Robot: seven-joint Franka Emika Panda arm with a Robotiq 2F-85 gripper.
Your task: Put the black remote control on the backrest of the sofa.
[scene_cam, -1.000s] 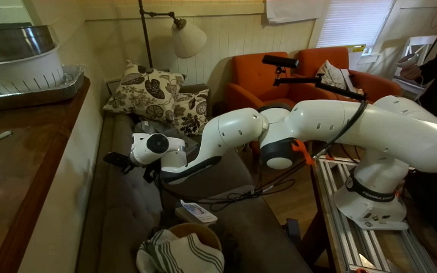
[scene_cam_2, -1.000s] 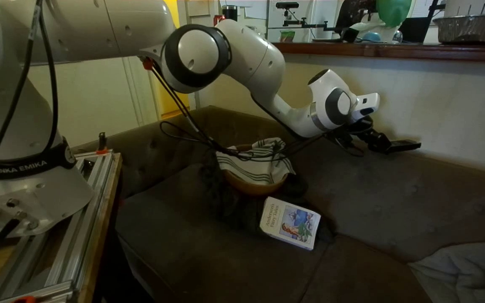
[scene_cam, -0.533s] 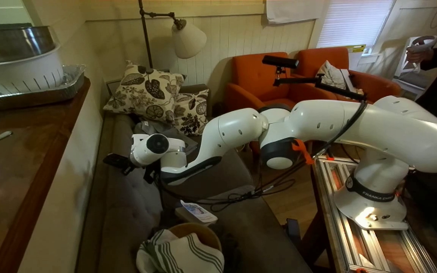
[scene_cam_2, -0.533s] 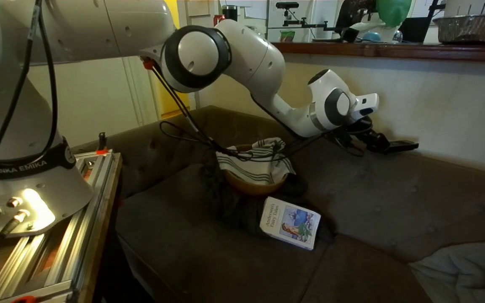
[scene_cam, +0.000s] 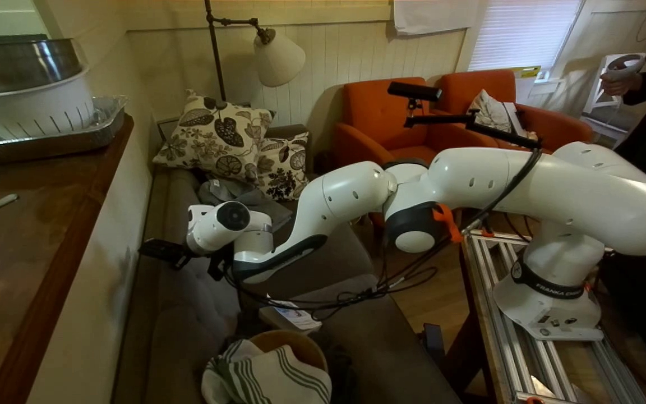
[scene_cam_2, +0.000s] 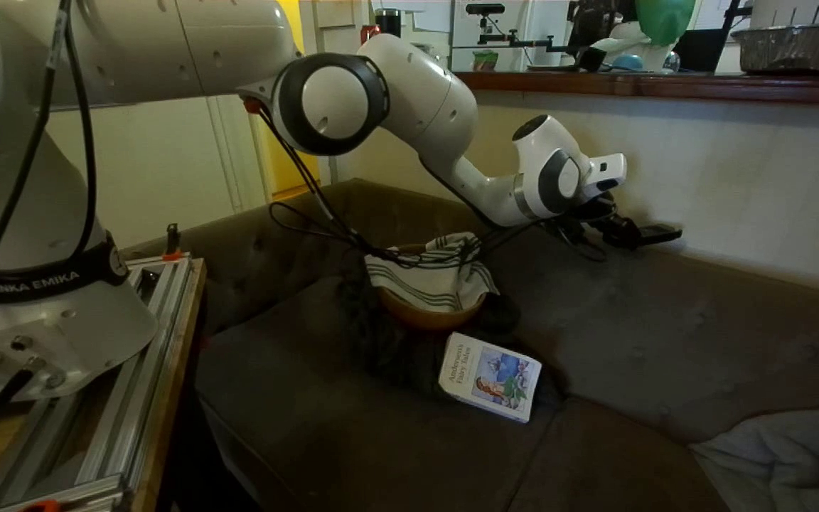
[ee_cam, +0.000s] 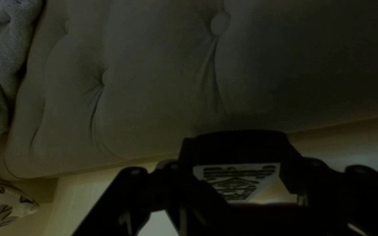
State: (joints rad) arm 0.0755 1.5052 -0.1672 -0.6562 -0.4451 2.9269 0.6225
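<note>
Claw (scene_cam_2: 632, 235): is pinching the black remote control (scene_cam_2: 662, 232), its jaws standing part-way apart with the remote between them.
Remote: is projecting toward the pale wall (scene_cam_2: 758, 171), hanging near the top edge of the backrest (scene_cam_2: 736, 320) of the sofa (scene_cam_2: 352, 427); contact is hard to tell.
Backrest edge: is running just beside the wall.
Open room: the backrest is stretching sideways toward the grey blanket (scene_cam_2: 793, 451).

1 black remote control (scene_cam_2: 660, 233), 1 sofa (scene_cam_2: 630, 334), 2 armchairs (scene_cam: 382, 106), 1 lamp (scene_cam: 279, 59), 1 book (scene_cam_2: 493, 377)
</note>
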